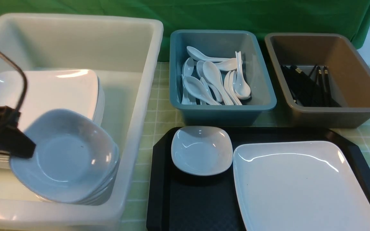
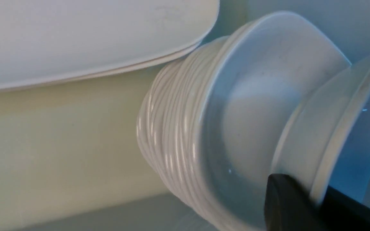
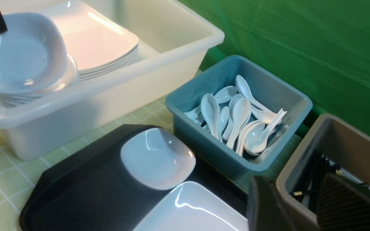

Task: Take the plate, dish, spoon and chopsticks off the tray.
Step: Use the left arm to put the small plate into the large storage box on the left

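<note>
My left gripper [image 1: 24, 150] [image 2: 316, 197] is shut on the rim of a small white dish [image 1: 66, 154] [image 2: 336, 122]. It holds the dish tilted just above a stack of like bowls [image 1: 103, 192] [image 2: 175, 128] in the white tub. On the black tray [image 1: 188, 205] [image 3: 85, 189] sit another small dish [image 1: 201, 150] [image 3: 157, 158] and the large white plate [image 1: 300, 186] [image 3: 191, 211]. Several spoons [image 1: 214, 80] lie in the teal tub, and black chopsticks [image 1: 307, 85] lie in the brown tub. My right gripper [image 3: 303, 205] hangs open and empty off to the right.
The big white tub [image 1: 140, 96] on the left also holds stacked large plates [image 1: 53, 89]. The teal tub [image 1: 223, 109] and the brown tub [image 1: 348, 112] stand behind the tray. A green-checked cloth [image 1: 162, 112] covers the table and a green backdrop closes off the far side.
</note>
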Motion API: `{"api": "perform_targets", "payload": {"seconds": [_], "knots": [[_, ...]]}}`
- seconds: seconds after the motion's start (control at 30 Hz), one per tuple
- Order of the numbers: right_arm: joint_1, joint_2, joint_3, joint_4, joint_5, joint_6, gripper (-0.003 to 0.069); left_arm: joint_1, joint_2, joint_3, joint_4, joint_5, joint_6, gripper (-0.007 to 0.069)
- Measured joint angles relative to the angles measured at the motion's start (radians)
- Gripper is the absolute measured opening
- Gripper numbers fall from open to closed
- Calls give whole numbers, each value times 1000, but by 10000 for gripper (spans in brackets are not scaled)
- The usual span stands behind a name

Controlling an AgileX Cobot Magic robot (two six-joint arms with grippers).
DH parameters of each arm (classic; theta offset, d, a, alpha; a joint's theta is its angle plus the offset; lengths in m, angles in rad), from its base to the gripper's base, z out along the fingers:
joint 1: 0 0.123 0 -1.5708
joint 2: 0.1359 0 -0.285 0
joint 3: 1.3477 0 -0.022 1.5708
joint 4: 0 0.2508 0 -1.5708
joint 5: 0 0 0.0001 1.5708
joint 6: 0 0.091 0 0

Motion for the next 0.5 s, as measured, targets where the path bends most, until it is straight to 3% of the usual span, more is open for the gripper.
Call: {"api": "perform_targets", "payload": {"seconds": [0.13,0.5], "knots": [[0,0,0,4,2,0,239,-90,38,-55,81,-8,-23,7],[0,5,0,10,14,0,239,-111,70,-82,147,-8,-28,7]]}}
